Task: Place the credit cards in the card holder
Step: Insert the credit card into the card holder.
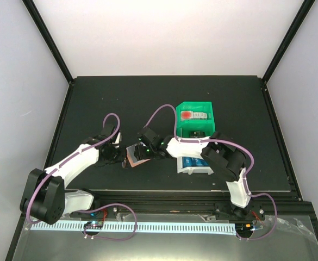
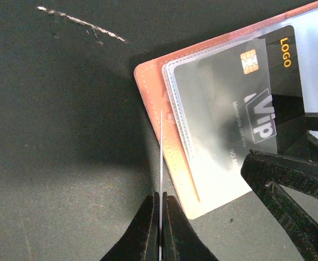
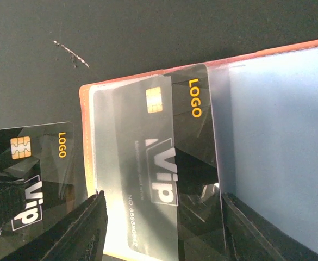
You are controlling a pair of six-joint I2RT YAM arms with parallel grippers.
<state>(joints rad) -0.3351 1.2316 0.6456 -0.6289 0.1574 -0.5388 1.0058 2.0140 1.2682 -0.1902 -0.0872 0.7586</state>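
Observation:
The salmon card holder (image 1: 132, 159) (image 2: 152, 89) (image 3: 83, 136) lies open on the black mat between both grippers. A black VIP credit card (image 2: 267, 109) (image 3: 194, 163) sits partly under its frosted clear pocket. My right gripper (image 1: 148, 151) (image 3: 161, 204) is open, one finger (image 2: 289, 185) on each side of that card's width. My left gripper (image 1: 119, 156) (image 2: 161, 205) is shut on a thin sheet standing on edge. The right wrist view shows that sheet as a second black card (image 3: 39, 179); I cannot tell whether it is bare or sleeved.
A green bin (image 1: 195, 106) holding a red-and-white item stands behind the right arm. A white bin (image 1: 194, 172) with bright blue cards (image 1: 189, 162) lies under that arm. A pale scratch (image 2: 82, 22) (image 3: 69, 53) marks the mat beyond the holder.

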